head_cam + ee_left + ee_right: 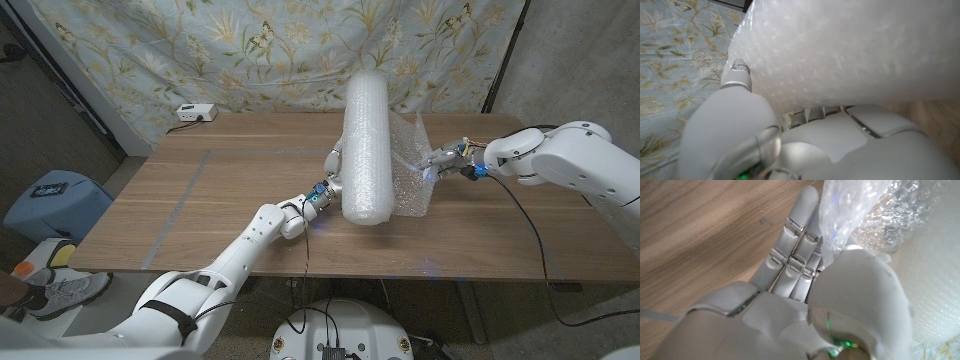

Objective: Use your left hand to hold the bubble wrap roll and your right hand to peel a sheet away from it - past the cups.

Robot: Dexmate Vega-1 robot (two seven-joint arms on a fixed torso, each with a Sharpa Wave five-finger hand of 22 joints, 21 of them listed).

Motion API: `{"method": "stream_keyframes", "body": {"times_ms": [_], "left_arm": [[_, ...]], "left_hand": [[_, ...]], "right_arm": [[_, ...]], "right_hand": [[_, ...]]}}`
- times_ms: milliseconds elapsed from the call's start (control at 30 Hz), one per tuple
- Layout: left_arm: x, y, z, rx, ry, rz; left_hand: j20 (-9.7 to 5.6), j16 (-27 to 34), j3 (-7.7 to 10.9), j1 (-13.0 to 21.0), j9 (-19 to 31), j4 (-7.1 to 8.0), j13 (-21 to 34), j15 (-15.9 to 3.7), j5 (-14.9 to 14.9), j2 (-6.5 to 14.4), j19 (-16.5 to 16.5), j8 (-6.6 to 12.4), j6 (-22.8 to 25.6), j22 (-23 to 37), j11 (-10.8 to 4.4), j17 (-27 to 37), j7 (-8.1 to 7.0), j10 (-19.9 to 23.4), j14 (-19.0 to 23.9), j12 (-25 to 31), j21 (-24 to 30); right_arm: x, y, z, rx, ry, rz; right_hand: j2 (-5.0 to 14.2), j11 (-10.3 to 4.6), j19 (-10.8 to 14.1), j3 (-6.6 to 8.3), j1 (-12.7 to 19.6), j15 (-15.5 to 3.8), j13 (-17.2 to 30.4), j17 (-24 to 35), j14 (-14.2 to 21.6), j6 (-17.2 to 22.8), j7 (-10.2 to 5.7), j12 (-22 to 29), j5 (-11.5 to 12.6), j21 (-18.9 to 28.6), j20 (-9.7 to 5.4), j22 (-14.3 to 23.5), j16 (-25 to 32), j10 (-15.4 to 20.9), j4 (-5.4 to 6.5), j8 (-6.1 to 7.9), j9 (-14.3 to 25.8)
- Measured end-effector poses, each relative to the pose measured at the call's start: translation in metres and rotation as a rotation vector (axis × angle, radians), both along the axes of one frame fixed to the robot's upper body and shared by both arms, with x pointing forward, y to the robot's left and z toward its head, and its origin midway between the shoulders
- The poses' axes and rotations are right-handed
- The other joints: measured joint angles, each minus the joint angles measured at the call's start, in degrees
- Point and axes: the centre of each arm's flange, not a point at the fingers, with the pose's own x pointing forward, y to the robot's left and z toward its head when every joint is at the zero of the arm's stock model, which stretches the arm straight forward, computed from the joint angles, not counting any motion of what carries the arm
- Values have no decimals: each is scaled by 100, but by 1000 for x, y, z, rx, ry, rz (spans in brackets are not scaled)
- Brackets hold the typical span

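You won't find any text, label, brand, number or sign that can be read in these views.

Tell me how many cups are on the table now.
0. The table holds a bubble wrap roll, held by the left hand; cups could be hidden behind the roll.
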Motion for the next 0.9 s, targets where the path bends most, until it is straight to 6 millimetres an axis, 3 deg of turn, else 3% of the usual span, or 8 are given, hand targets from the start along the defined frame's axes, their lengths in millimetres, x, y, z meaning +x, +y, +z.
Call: {"method": "stream_keyframes", "body": {"times_ms": [433,900], "left_arm": [[0,-3,-8,-74,2,-2],[-3,-6,-13,-127,15,2]], "left_hand": [[4,-44,-141,-165,-26,45,-24,-10,23,-117,-45,-6,-302,0,10,-44,-1,-134,-114,-56,-99],[15,-45,-212,-284,-26,69,-24,-10,67,-85,-56,-6,-374,0,11,-71,-73,-174,-114,-56,-177]], "right_arm": [[4,2,2,-22,11,-12],[8,-4,3,-43,22,-37]], "right_hand": [[32,0,-21,-23,32,17,27,27,16,-10,8,-40,-39,66,-19,1,0,0,23,-11,26],[55,30,-61,-31,55,21,54,54,20,9,25,-40,-30,148,-18,-26,0,30,30,-12,50]]}}
